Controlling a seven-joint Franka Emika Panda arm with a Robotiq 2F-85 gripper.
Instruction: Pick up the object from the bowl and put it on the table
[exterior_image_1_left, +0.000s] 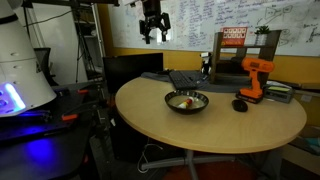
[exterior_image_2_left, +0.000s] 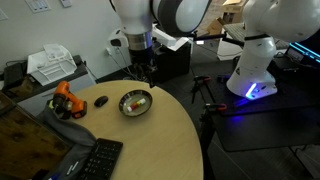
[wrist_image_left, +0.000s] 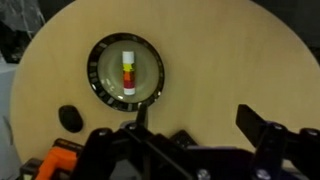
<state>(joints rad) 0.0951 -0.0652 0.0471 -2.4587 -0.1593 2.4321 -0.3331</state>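
Observation:
The bowl (wrist_image_left: 96, 76) is dark with a lighter inside and stands on the round tan table (wrist_image_left: 225, 55). It shows in both exterior views (exterior_image_1_left: 187, 102) (exterior_image_2_left: 136, 104). The object (wrist_image_left: 128, 73), a small whitish stick with a red and yellow band, lies in the bowl. It is a pale speck in both exterior views (exterior_image_1_left: 183, 99) (exterior_image_2_left: 139, 100). My gripper (wrist_image_left: 195, 125) (exterior_image_1_left: 152, 27) (exterior_image_2_left: 141, 62) is open and empty. It hangs high above the table, back from the bowl.
An orange drill (exterior_image_1_left: 254, 78) (exterior_image_2_left: 66, 100) and a black mouse-like thing (exterior_image_1_left: 240, 104) (exterior_image_2_left: 100, 101) (wrist_image_left: 68, 117) sit on the table near the bowl. A keyboard (exterior_image_2_left: 95, 160) lies at the table edge. A wooden rack (exterior_image_1_left: 245, 50) stands behind the drill.

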